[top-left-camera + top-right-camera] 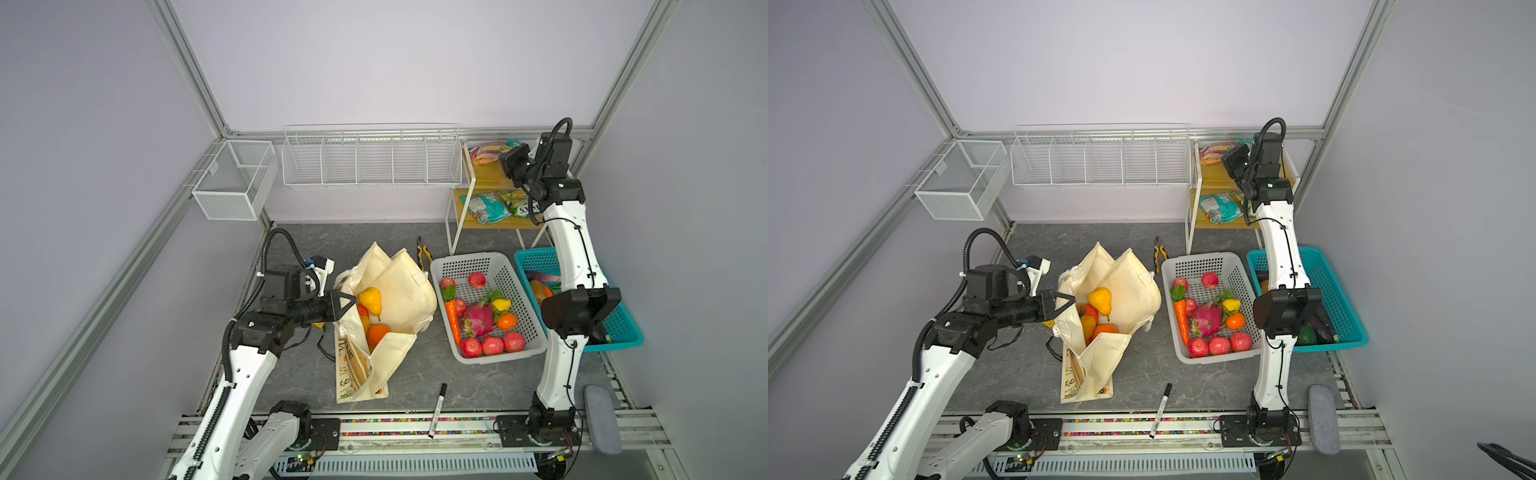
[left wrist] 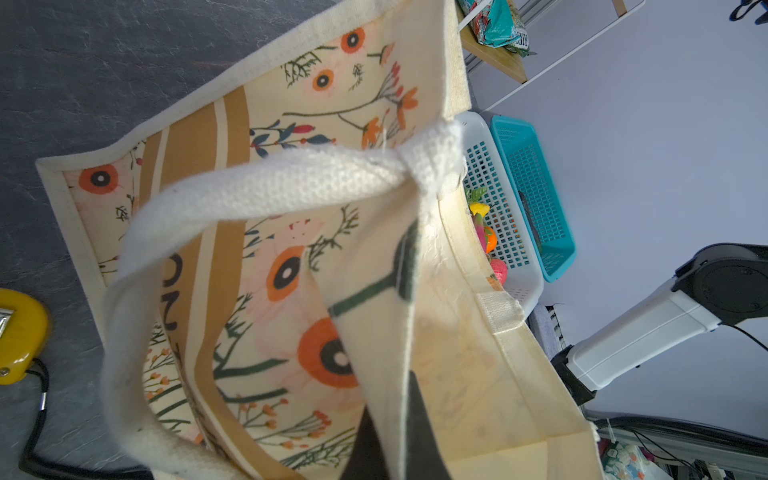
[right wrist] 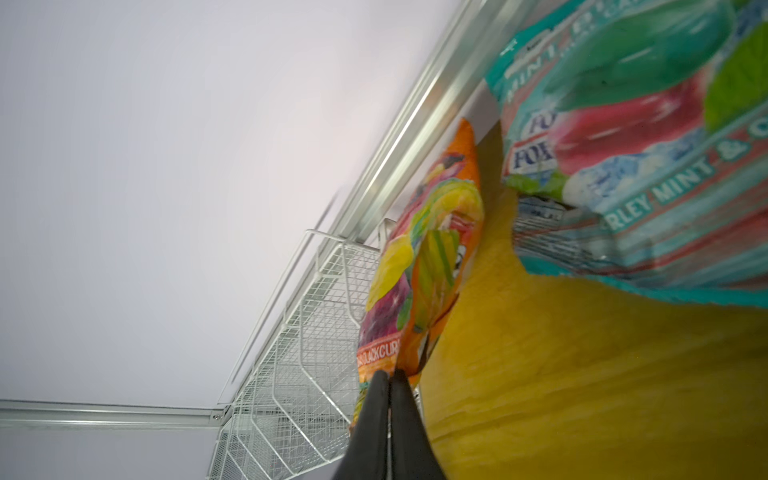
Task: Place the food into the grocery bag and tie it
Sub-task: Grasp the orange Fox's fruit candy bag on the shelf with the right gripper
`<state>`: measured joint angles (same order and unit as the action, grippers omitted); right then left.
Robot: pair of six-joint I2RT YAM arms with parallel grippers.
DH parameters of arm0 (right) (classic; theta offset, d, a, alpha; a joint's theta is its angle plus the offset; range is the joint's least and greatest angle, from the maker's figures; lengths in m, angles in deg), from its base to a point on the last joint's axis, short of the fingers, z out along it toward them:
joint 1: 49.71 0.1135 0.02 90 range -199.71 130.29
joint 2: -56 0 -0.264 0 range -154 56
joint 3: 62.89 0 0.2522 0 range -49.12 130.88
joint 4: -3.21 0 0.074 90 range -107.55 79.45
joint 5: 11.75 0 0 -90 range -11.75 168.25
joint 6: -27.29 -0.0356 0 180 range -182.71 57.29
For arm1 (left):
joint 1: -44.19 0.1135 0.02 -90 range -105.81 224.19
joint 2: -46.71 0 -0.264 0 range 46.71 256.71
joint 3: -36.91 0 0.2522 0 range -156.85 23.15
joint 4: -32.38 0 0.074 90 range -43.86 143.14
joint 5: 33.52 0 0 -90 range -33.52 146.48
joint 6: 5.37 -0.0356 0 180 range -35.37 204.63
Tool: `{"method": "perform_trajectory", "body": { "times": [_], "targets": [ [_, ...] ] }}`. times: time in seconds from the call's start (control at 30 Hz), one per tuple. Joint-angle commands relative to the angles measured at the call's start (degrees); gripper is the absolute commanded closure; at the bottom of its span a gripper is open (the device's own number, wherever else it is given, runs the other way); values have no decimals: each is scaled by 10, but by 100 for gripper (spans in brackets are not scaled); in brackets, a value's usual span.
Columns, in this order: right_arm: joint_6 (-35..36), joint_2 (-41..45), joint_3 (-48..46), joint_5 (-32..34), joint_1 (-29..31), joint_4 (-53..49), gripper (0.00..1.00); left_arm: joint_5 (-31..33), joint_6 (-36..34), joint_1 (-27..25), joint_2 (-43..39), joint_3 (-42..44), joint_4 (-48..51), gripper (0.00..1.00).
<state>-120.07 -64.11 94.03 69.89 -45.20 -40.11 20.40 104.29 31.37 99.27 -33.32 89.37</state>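
Observation:
The grocery bag (image 1: 403,286), a cream floral tote, stands open mid-table in both top views. Inside it lie a yellow pear (image 1: 370,300), a tomato (image 1: 362,311) and an orange (image 1: 377,334). My left gripper (image 1: 350,305) is shut on the bag's near rim; in the left wrist view its dark fingers (image 2: 424,415) pinch the fabric edge beside the white rope handle (image 2: 266,187). My right arm reaches up to the top shelf (image 1: 488,170). There my right gripper (image 3: 390,376) is shut on the bottom edge of the orange-purple snack packet (image 3: 419,266), which also shows in a top view (image 1: 489,153).
A white perforated basket (image 1: 519,270) of toy fruit and a teal basket (image 1: 623,332) stand right of the bag. Pliers (image 1: 423,253) lie behind the bag, a marker (image 1: 437,411) at the front edge and a yellow tape measure (image 2: 16,328) by the bag. Teal packets (image 1: 484,208) sit on the lower shelf.

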Motion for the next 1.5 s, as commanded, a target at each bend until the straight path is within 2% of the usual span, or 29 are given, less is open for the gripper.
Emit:
{"method": "perform_trajectory", "body": {
  "times": [0.0,0.37,0.53,0.57,0.6,0.7,0.8,1.0,1.2,1.47],
  "targets": [
    [30,58,23,0,9,51,93,-20,-1,-4,-4,-7,-28,100],
    [42,88,68,-54,29,74,93,-21,0,-4,3,-4,-33,100],
    [63,111,67,-54,31,30,91,-22,2,-4,1,-1,-34,100],
    [70,117,62,-47,31,13,82,-22,3,-4,0,-1,-33,100],
    [75,127,51,-34,30,-7,68,-20,3,-4,1,-2,-33,100],
    [71,168,-30,3,18,-26,43,-18,3,-4,3,-3,-32,100],
    [50,194,-97,25,-4,-50,29,-15,0,-4,7,-7,-30,100],
    [20,208,-164,26,-20,-109,3,-8,-3,-4,12,-8,-29,100],
    [-25,223,-260,3,-28,-62,2,-9,-3,-4,13,-3,-33,100],
    [-63,170,-264,-14,-28,-42,7,-16,-2,-4,17,-4,-36,100]
  ]
}}
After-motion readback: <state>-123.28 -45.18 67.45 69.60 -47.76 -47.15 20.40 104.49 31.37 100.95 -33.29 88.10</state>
